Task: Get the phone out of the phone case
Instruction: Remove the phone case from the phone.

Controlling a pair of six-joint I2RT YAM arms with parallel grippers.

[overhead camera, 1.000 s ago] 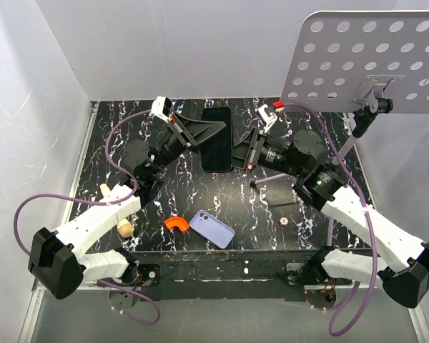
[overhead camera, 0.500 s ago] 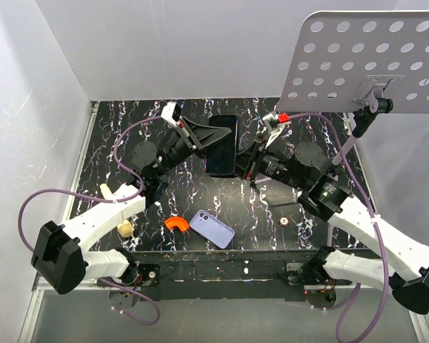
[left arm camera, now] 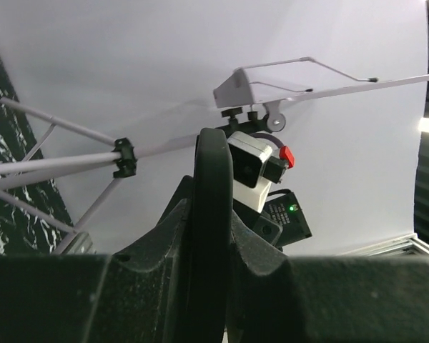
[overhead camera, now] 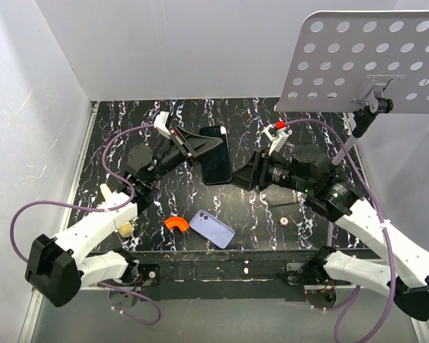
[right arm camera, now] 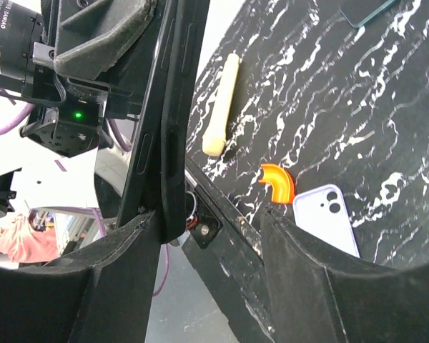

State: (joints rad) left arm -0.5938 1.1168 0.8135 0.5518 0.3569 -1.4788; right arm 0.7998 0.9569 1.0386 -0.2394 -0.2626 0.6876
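Note:
A black phone in its black case (overhead camera: 214,153) is held up face-on to the top camera above the table's far middle. My left gripper (overhead camera: 199,148) is shut on its left side; in the left wrist view the fingers (left arm camera: 261,250) press both faces of the dark slab (left arm camera: 213,186). My right gripper (overhead camera: 244,175) is at the phone's lower right corner. In the right wrist view its jaws stand wide apart (right arm camera: 211,264), and the phone's edge (right arm camera: 168,107) lies against the left finger (right arm camera: 107,279). Whether phone and case have parted is not visible.
A lilac phone case (overhead camera: 212,229) and an orange curved piece (overhead camera: 176,224) lie near the front edge, also in the right wrist view (right arm camera: 327,218). A cream peg (overhead camera: 111,190) lies at the left. A perforated metal plate (overhead camera: 365,57) on a stand overhangs the back right.
The held phone has moved a little toward the near side and tilted. My right gripper has drawn back and down toward the phone's lower right corner.

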